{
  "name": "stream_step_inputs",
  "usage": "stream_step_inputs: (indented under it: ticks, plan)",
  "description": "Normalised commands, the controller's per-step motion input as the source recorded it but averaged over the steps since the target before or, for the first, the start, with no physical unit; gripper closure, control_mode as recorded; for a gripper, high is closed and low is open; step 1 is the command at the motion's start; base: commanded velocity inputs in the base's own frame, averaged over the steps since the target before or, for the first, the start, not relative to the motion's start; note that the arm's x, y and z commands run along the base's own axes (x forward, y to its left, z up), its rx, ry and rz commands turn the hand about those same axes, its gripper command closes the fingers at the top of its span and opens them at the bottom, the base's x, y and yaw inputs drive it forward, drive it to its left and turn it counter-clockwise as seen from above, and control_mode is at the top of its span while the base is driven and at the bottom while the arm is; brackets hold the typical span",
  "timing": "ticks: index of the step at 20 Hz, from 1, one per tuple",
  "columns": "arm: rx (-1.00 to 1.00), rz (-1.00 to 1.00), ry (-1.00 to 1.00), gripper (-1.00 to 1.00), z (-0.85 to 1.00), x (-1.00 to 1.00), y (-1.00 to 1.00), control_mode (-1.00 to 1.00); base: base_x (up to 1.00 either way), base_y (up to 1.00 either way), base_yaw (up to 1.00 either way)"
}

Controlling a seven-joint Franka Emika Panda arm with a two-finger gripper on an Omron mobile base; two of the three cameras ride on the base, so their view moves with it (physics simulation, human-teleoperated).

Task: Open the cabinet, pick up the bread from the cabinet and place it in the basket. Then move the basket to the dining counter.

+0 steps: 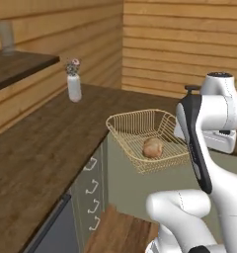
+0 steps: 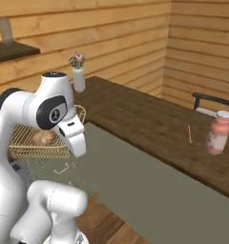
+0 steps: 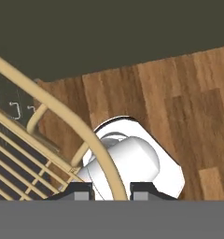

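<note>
Left base view: basket (image 1: 149, 140) is up in the air, past the edge of the dark wood worktop (image 1: 51, 143), tilted a bit. Its near right side is hidden behind the white arm. Bread (image 1: 152, 147) sits inside on the mesh floor, toward the near corner. White vase (image 1: 74, 87) with flowers stands on the worktop further back, well apart from the basket. Grey drawer fronts (image 1: 93, 195) with handles below the worktop edge. Wood plank walls, wood floor low down.

Right base view: basket (image 2: 37, 140) is partly behind the arm, bread (image 2: 43, 137) visible in it. Dining counter (image 2: 150, 125) runs off to the right, dark wood top over a pale grey-green front. Vase (image 2: 78, 76) at its far end. Pink jar (image 2: 218, 133) with a white lid stands on it far right, a thin stick (image 2: 189, 134) lying near it.

Hand view: hand (image 3: 113, 191) is clamped on the basket rim (image 3: 81, 135), the tan rim bar passing between the two dark fingertips (image 3: 81, 191). Mesh runs off lower left. Wood floor beneath.
</note>
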Motion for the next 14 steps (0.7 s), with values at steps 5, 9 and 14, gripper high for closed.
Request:
stream_step_inputs:
  ticks: [5,9,14]
  plan:
    - [0.00,0.00,0.00,1.00,0.00,0.00,0.00,1.00,0.00,-0.35,-0.85]
    - [0.00,0.00,0.00,1.00,0.00,0.00,0.00,1.00,0.00,-0.84,-0.71]
    - [0.00,0.00,0.00,1.00,0.00,0.00,0.00,1.00,0.10,-1.00,-0.44]
